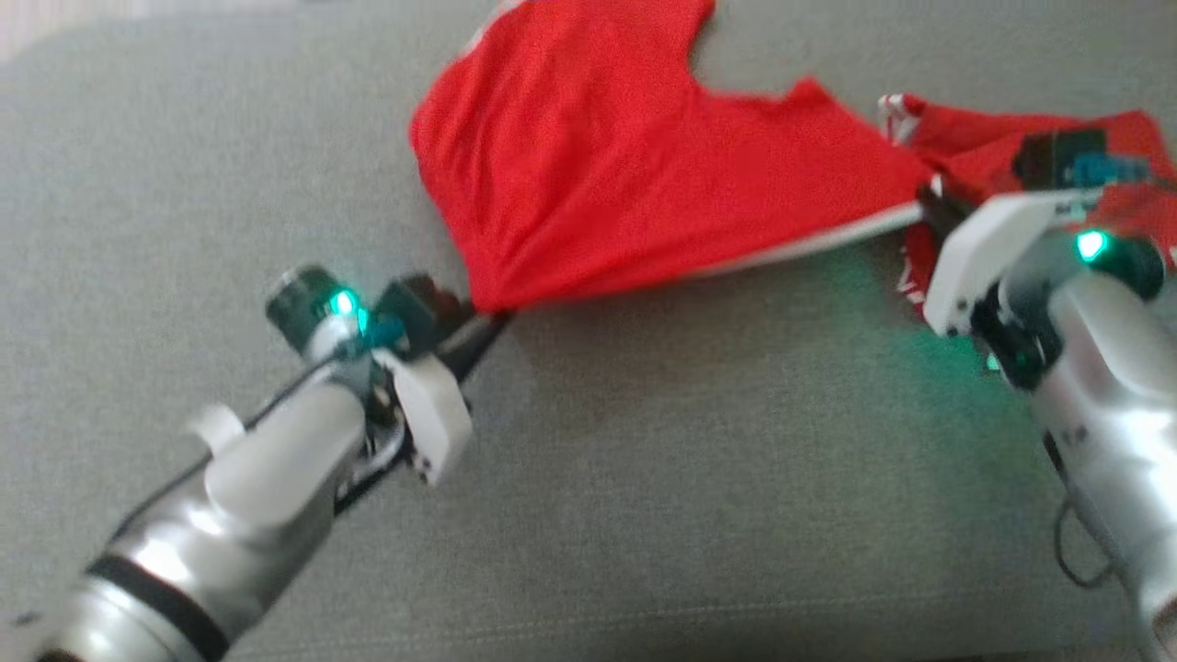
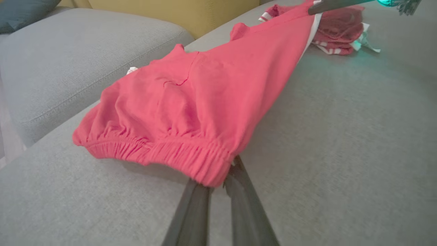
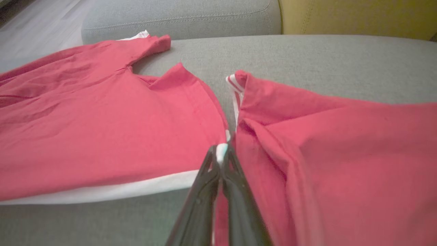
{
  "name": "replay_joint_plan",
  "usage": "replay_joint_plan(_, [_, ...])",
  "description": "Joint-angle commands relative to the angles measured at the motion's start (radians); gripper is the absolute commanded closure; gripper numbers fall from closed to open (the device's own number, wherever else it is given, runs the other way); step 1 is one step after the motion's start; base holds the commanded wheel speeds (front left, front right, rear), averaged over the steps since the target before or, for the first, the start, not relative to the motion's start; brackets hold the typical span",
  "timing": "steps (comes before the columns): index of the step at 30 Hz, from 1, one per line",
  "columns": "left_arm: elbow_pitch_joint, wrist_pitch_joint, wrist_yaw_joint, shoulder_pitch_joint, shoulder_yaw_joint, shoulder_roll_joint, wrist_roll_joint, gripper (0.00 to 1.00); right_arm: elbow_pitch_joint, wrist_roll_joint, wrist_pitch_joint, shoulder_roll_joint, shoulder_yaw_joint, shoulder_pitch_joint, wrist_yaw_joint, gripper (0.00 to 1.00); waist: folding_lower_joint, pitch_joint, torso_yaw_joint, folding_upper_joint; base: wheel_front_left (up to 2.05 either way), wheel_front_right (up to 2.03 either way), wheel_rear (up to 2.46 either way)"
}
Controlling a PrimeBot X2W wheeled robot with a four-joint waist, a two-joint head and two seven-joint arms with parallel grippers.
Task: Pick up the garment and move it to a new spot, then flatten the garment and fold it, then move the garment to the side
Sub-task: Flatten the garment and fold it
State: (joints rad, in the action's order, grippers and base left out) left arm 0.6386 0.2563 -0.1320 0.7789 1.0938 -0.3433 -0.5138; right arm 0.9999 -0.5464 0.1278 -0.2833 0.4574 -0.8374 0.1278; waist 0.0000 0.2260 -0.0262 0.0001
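The garment is a pair of red shorts with an elastic waistband and a white side stripe, stretched low over the grey sofa seat between my two grippers. My left gripper is shut on the gathered waistband corner; the left wrist view has it at the bottom. My right gripper is shut on the white-striped hem at the other end, its tips pinching white cloth. The garment sags to the seat behind the taut front edge.
A second red garment with white stripes lies bunched under and beyond my right gripper. A yellow back cushion and a neighbouring grey cushion border the seat. Open grey seat spreads in front of both arms.
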Motion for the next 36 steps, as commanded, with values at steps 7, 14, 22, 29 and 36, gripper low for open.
replay_joint_plan(7, [-0.095,-0.026,0.003,-0.114,0.003,-0.053,-0.073,1.0,-0.158,-0.134,0.122,-0.127,0.097,0.149,0.003,1.0,0.0,-0.139,-0.033,-0.0001,0.0,0.0,0.0])
replay_joint_plan(14, [-0.329,-0.119,0.064,-0.284,0.034,-0.105,-0.141,1.0,-0.33,-0.241,0.278,-0.266,0.112,0.328,0.003,1.0,0.0,-0.233,-0.053,-0.0001,0.0,0.0,0.0])
replay_joint_plan(22, [-0.522,-0.181,0.13,-0.343,0.035,-0.15,-0.168,1.0,-0.487,-0.249,0.35,-0.342,0.012,0.434,0.003,1.0,0.0,-0.233,-0.04,-0.0001,0.0,0.0,0.0])
replay_joint_plan(29, [-0.567,-0.187,0.162,-0.323,-0.004,-0.159,-0.189,1.0,-0.572,-0.188,0.377,-0.323,-0.079,0.428,0.003,1.0,0.0,-0.208,-0.009,-0.0001,0.0,0.0,0.0])
replay_joint_plan(36, [-0.585,-0.181,0.174,-0.289,-0.048,-0.157,-0.218,1.0,-0.637,-0.099,0.403,-0.291,-0.148,0.371,0.003,1.0,0.0,-0.161,0.044,-0.0001,0.0,0.0,0.0])
